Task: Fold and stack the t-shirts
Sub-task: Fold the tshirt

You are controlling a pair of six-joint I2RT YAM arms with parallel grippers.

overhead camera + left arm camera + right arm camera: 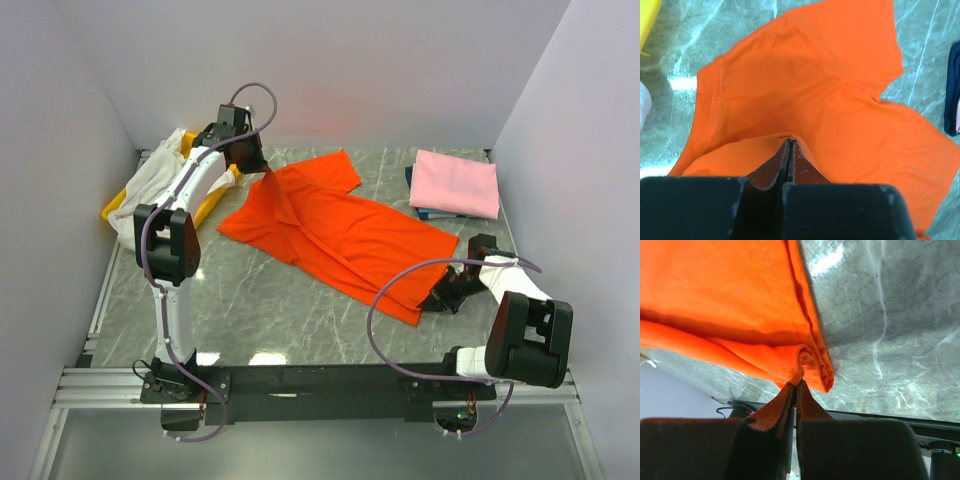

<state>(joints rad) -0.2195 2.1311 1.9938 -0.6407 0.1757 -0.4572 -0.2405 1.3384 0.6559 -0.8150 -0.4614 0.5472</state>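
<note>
Well, I had the orange-red t-shirt [340, 225] lying spread diagonally across the middle of the marble table [280, 310]. My left gripper [789, 142] was pinched tight on cloth at its far-left end, and my right gripper [799, 384] was closed on a bunched hem corner at near right. The pink t-shirt [455, 183] lay folded atop the dark blue t-shirt [428, 213] at far right; the white t-shirt [150, 185] draped over the yellow tray [113, 210].

Bright, even light falls from overhead. The glossy table [300, 320] throws white glare along its near edge and in both wrist views. Shadows are soft. The orange shirt [330, 225] tints the back wall red. Wrist-view fingers [772, 172] look dark and slightly blurred.
</note>
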